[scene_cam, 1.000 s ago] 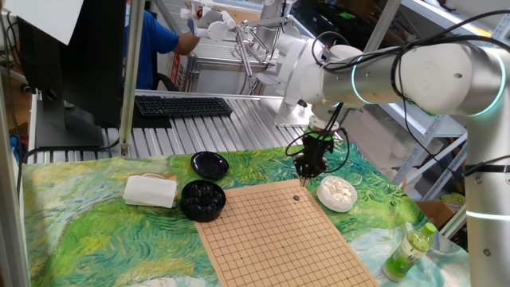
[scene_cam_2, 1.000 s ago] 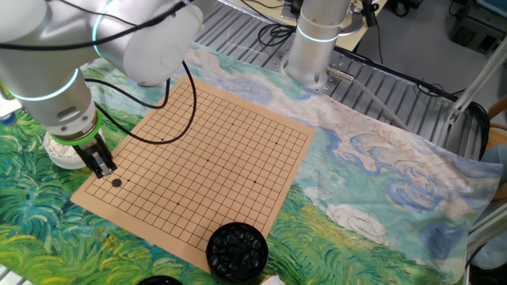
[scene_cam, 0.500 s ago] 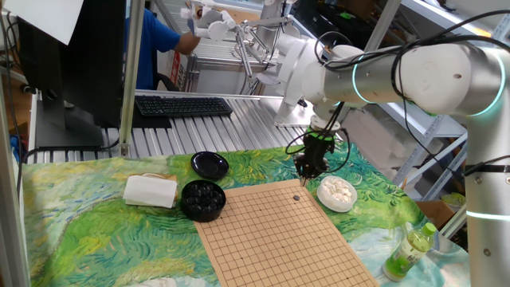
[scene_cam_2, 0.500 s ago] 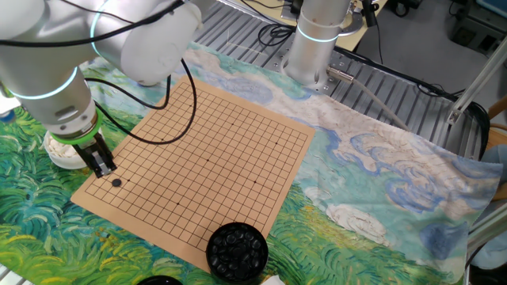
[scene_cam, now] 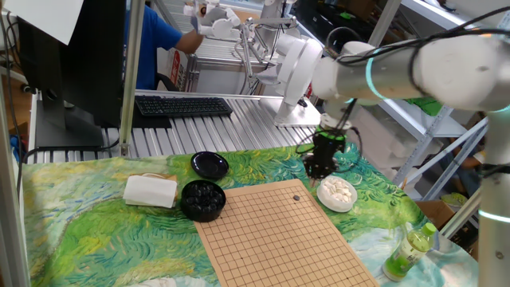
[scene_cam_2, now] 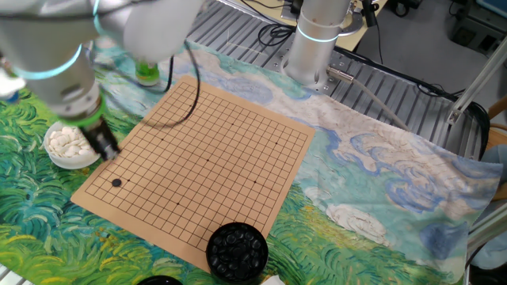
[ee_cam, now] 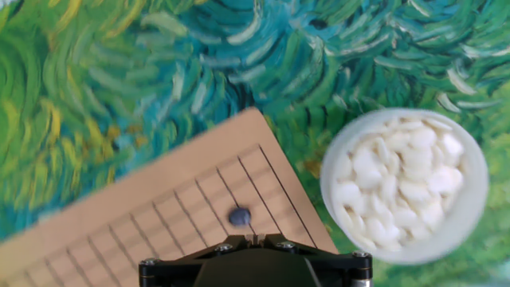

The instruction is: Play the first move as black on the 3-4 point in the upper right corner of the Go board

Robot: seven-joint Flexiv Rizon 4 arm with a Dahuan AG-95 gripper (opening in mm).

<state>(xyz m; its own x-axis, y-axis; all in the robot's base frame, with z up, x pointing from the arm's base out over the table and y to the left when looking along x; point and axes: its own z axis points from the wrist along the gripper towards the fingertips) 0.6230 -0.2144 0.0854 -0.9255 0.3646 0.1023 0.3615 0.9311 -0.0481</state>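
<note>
A tiny black stone lies on the wooden Go board, on a crossing a few lines in from the corner next to the white-stone bowl. It also shows in the other fixed view and in the hand view. My gripper hangs above that board corner, clear of the stone and apart from it. In the other fixed view the gripper is up and back from the stone. In the hand view the fingertips are pressed together with nothing between them.
A white bowl of white stones stands just off the board's corner, close to the gripper. A black bowl of black stones, its lid and a white cloth lie left of the board. A green bottle stands front right.
The gripper has lifted and drawn away from the black stone, toward the white-stone bowl. The stone stays where it lay on the board.
</note>
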